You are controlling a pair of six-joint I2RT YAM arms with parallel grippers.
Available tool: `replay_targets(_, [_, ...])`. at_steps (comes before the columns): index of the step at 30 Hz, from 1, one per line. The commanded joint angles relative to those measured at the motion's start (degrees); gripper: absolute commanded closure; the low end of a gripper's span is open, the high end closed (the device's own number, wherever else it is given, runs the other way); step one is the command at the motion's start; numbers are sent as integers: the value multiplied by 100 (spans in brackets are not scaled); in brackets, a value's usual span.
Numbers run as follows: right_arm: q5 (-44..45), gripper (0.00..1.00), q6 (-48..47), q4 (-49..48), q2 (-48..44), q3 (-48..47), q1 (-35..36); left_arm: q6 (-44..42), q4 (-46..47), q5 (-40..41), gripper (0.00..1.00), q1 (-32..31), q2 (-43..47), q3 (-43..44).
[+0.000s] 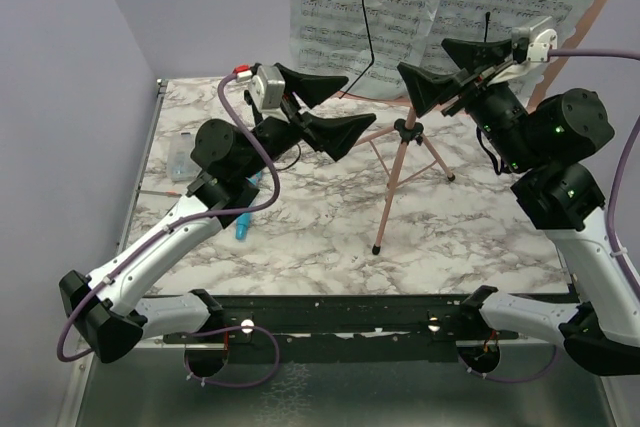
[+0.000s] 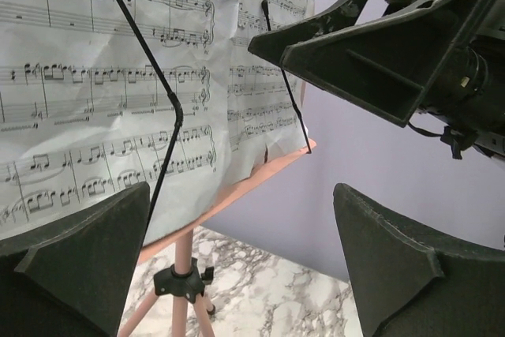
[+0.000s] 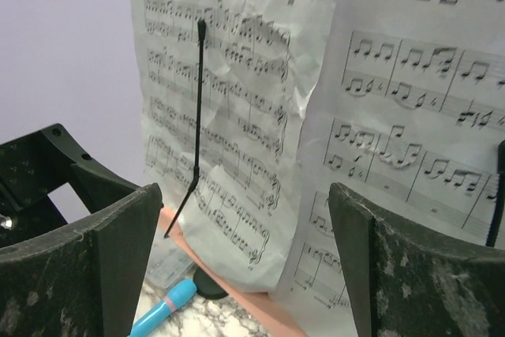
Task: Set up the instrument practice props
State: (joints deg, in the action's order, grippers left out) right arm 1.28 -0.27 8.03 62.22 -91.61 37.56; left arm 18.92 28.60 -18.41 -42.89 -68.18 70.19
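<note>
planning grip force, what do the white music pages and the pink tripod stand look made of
White sheet-music pages: thin matte paper, judging by the creases and wrinkles. Pink tripod music stand: probably painted metal tubing, given its slim straight legs; plastic cannot be ruled out.

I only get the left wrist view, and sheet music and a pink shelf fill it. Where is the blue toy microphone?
Observer: The blue toy microphone lies flat on the marble-patterned table. It is partly under the left arm.
Operator: Is the stand on its feet?
Observer: The pink tripod music stand is upright. The two feet I can see rest on the tabletop.
Operator: And the right gripper?
Observer: The right gripper is open and empty. It faces the white sheet-music pages.
</note>
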Motion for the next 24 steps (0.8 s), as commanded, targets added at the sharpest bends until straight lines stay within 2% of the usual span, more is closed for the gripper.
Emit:
replay_targets(1, [-419,9,247,294,-166,200,32,-213,146,23,1,-27,436,-415])
replay_targets(12, [-2011,9,952,226,-455,869,32,27,-256,596,1,-34,1221,-1602])
replay_targets(17, [-2857,9,999,481,-399,1209,34,90,-691,1167,1,-31,1474,-1905])
replay_targets(24, [-3052,9,1357,31,-706,2387,32,204,-1754,2185,1,-33,1587,-2166])
